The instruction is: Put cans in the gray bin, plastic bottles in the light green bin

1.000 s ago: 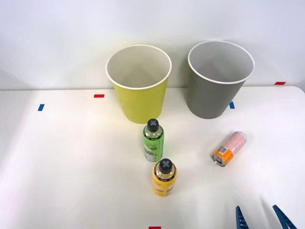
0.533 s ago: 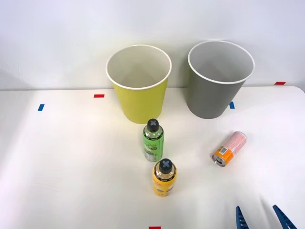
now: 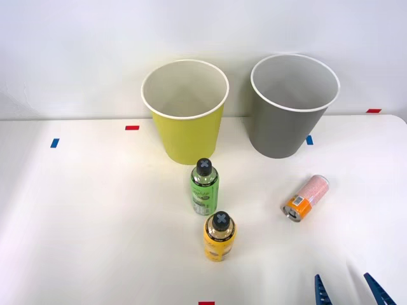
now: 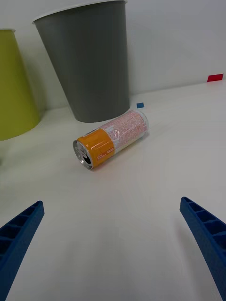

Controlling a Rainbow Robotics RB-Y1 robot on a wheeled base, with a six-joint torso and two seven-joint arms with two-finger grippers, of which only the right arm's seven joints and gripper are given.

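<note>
The right gripper sits low at the near edge of the white table, and its two blue fingers are spread wide with nothing between them. The can lies on its side on the table, in front of the gripper and a bit toward the bins, not touching anything. In the wrist view the can is straight ahead of the open jaws. Its long way runs at a slant, so the orange end with the silvery top points back toward the gripper and a little to one side, and the pink end points away to the right, past the gray bin. That slant is the thing that counts most here. I think the gripper needs to go forward and turn so the fingers close across the can's round body, not along its length. The gray bin stands near the can, just behind it, so the trip there looks short. The green bottle and the yellow bottle stand upright farther to the left, in front of the light green bin. Both bins look empty, so the sorting has not started yet.
</note>
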